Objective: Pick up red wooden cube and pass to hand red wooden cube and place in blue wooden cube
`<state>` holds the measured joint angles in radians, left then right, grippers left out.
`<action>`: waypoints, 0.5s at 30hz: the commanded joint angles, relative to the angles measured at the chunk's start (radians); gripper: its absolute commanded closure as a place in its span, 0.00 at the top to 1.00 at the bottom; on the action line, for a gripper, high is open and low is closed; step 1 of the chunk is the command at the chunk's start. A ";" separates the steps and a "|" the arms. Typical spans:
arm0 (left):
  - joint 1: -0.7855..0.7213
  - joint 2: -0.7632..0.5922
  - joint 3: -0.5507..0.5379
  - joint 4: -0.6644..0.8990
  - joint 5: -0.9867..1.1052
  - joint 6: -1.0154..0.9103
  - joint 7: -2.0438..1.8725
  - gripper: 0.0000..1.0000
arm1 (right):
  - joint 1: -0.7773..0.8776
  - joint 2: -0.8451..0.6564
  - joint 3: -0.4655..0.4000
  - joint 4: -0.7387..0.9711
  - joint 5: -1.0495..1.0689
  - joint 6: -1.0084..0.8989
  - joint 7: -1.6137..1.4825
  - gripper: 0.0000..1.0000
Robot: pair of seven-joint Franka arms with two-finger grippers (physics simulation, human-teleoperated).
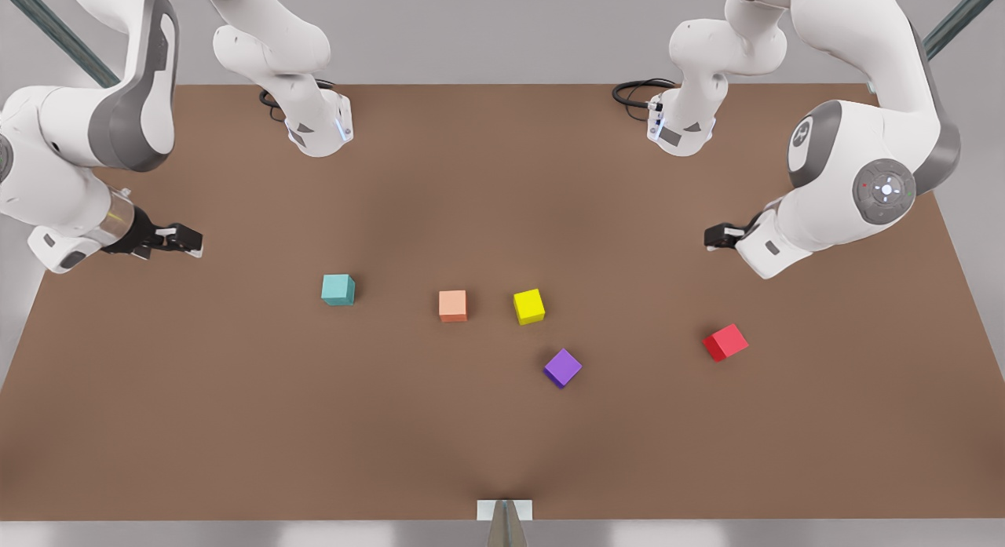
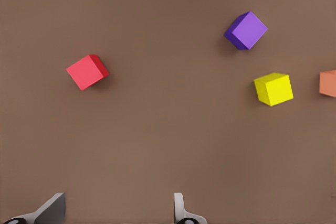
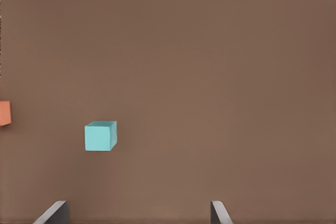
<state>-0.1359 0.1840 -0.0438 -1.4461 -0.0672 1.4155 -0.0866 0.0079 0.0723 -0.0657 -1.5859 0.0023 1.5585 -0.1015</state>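
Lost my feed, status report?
Left end effector open above table, near red cube. Right end effector open, waiting near blue cube. Nothing blocking.

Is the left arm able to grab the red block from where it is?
Probably yes. The left gripper hangs open above the table, near the red wooden cube, and nothing lies between them. The purple cube and yellow cube sit well off to the side.

A robotics test bench, plainly rendered: two white arms [image 1: 856, 178] bolted at the back of a bare brown table [image 1: 235, 421], cables [image 1: 640, 92] coiled beside their bases, grey metal struts [image 1: 59, 33] behind the table (no household clutter), small plain coloured cubes [image 1: 529, 306] scattered mid-table.
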 commanded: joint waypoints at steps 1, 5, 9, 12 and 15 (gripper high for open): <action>-0.001 0.000 0.001 0.001 0.000 0.010 -0.044 1.00 | 0.018 -0.002 0.000 -0.003 0.004 0.000 -0.038 1.00; -0.001 0.247 0.058 0.171 0.001 0.029 -0.045 1.00 | 0.020 0.001 0.001 -0.005 0.005 -0.002 -0.041 1.00; 0.036 0.474 0.059 0.213 -0.003 0.292 -0.045 1.00 | 0.020 0.006 0.001 -0.006 0.005 0.000 -0.043 1.00; 0.062 0.531 0.061 0.196 -0.002 0.395 -0.071 1.00 | 0.021 0.007 0.001 -0.008 0.004 0.002 -0.044 1.00; 0.070 0.508 0.088 0.093 -0.008 0.487 -0.168 1.00 | 0.024 0.010 0.003 -0.008 0.004 0.002 -0.044 1.00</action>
<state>-0.0672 0.6989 0.0405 -1.3302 -0.0728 1.7334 -0.1314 0.0263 0.0825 -0.0628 -1.5956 0.0060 1.5597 -0.1255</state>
